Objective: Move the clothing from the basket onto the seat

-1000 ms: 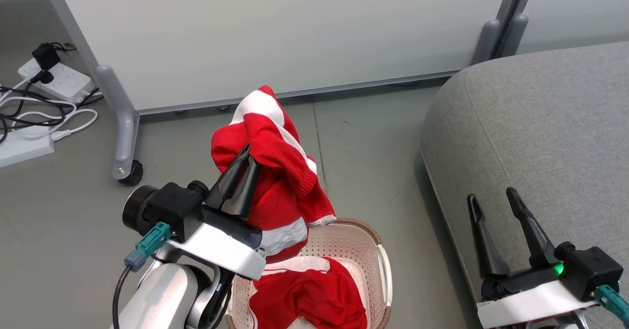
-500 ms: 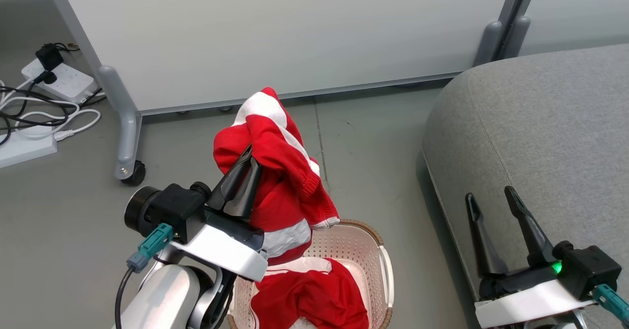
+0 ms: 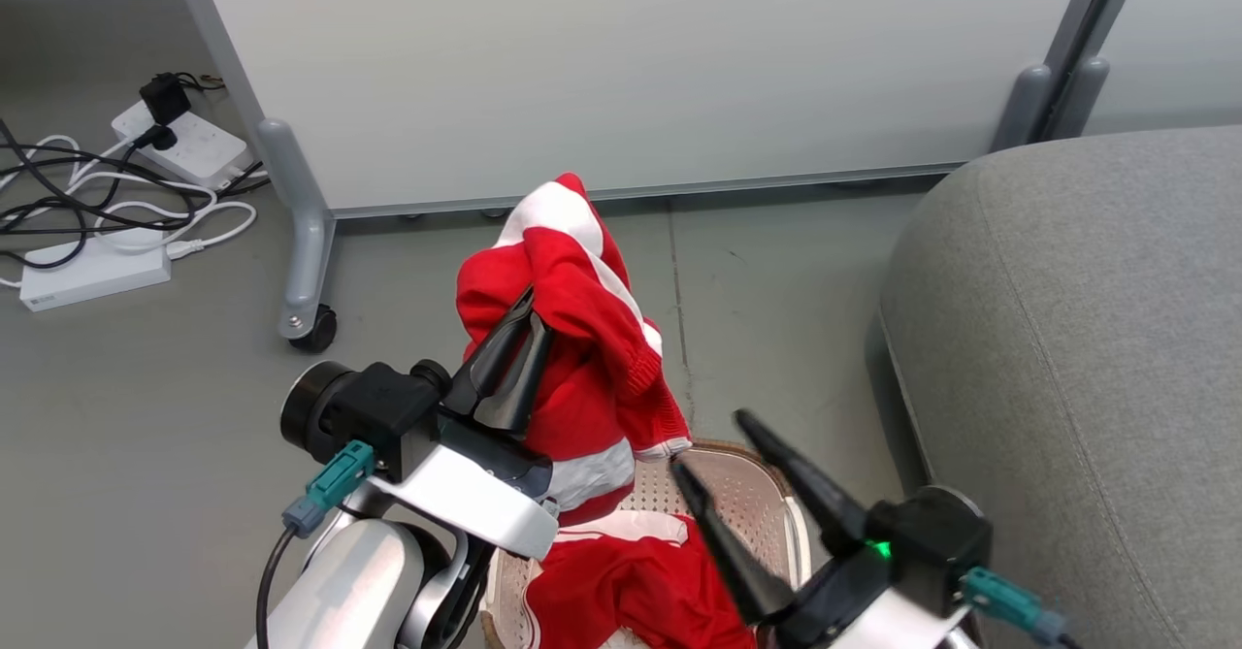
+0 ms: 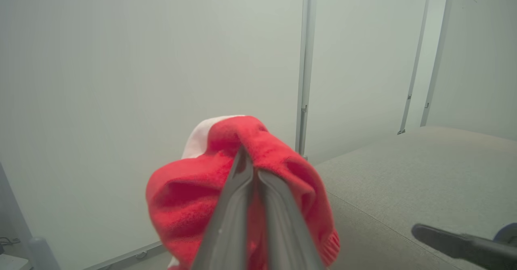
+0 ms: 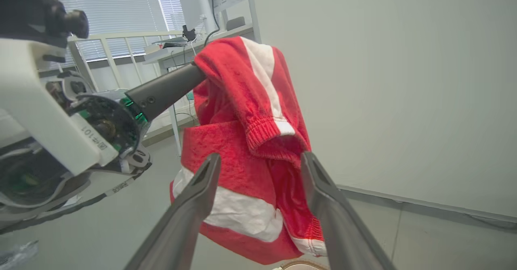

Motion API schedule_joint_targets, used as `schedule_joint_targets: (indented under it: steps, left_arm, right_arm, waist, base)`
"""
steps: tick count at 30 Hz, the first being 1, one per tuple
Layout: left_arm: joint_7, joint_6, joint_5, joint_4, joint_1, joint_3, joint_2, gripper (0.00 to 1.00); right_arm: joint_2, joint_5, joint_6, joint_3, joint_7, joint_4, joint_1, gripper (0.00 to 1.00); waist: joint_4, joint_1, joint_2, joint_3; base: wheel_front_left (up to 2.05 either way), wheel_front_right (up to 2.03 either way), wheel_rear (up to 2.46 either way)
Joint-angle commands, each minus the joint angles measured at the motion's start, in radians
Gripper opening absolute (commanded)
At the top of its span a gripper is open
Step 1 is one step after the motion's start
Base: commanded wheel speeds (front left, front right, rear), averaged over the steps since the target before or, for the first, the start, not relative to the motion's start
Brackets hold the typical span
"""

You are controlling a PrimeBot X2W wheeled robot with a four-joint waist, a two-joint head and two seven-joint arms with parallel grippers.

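1. The left gripper (image 3: pixel 529 302) has its fingers pressed together on a fold of the lifted garment (image 3: pixel 592 339). This garment is red with white bands and hangs in the air above the far-left part of the basket (image 3: pixel 752 499), with its lower hem just over the brown rim.
2. A second garment (image 3: pixel 631 591), also red with white trim, lies crumpled inside the basket at the bottom of the head view.
3. The right gripper (image 3: pixel 711 440) is over the basket with its fingers spread apart and nothing between them. It points at the lower part of the lifted garment. In the right wrist view the cloth hangs just beyond the gap, and I cannot tell whether a fingertip touches it.
4. The seat (image 3: pixel 1067 358) is on the robot's right. A strip of grey floor (image 3: pixel 146 436) runs between its rounded near edge and the basket.
5. A pale partition panel (image 3: pixel 631 67) stands across the far side, behind the lifted garment. Its grey leg (image 3: pixel 303 232) and black caster (image 3: pixel 315 327) stand on the floor to the left of the left gripper.
6. Farther left, white power strips (image 3: pixel 184 145) and tangled cables (image 3: pixel 87 193) lie on the floor, well apart from the basket.
7. In the left wrist view the seat's broad top lies to the right of the clamped cloth and below it. One dark finger of the right gripper reaches in at the lower right.
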Motion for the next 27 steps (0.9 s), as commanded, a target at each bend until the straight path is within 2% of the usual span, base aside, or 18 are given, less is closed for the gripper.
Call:
schedule_joint_targets:
  steps: [1, 6, 16, 22, 23, 24, 27]
  left_arm:
    - [-0.007, -0.003, 0.0, 0.001, -0.008, 0.0, 0.0, 0.0]
    - [-0.01, -0.006, 0.002, 0.0, -0.018, -0.013, -0.006, 0.0]
    - [-0.014, -0.013, 0.005, -0.004, -0.029, -0.038, -0.013, 0.0]
    - [-0.017, -0.019, 0.004, -0.005, -0.035, -0.05, -0.018, 0.0]
    - [-0.017, -0.02, 0.003, -0.004, -0.036, -0.052, -0.018, 0.0]
    - [-0.017, -0.02, 0.002, -0.002, -0.037, -0.053, -0.019, 0.0]
    - [-0.019, -0.019, -0.002, 0.002, -0.039, -0.057, -0.021, 0.0]
  right_arm:
    - [-0.012, 0.014, 0.002, 0.024, 0.005, 0.011, -0.017, 1.0]
    - [-0.014, 0.062, 0.002, 0.122, -0.022, 0.09, -0.085, 1.0]
    - [0.031, 0.129, 0.002, 0.238, -0.096, 0.362, -0.27, 1.0]
    - [0.039, 0.186, 0.002, 0.299, -0.112, 0.475, -0.363, 1.0]
    - [0.04, 0.201, 0.002, 0.309, -0.113, 0.482, -0.377, 0.42]
    - [0.039, 0.217, 0.002, 0.321, -0.114, 0.49, -0.389, 0.0]
    - [0.039, 0.25, 0.002, 0.344, -0.115, 0.501, -0.417, 0.0]
  waist:
    - [0.007, 0.0001, 0.0, -0.002]
    - [0.021, 0.0001, 0.0, 0.0]
    - [0.032, 0.0001, 0.0, 0.005]
    - [0.04, 0.0001, 0.0, 0.006]
    - [0.041, 0.0001, 0.0, 0.006]
    - [0.042, 0.0001, 0.0, 0.007]
    - [0.043, 0.0001, 0.0, 0.007]
  base:
    - [0.0, 0.0, 0.0]
    - [0.0, 0.0, 0.0]
    - [0.0, 0.0, 0.0]
    - [0.0, 0.0, 0.0]
    - [0.0, 0.0, 0.0]
    - [0.0, 0.0, 0.0]
    - [0.0, 0.0, 0.0]
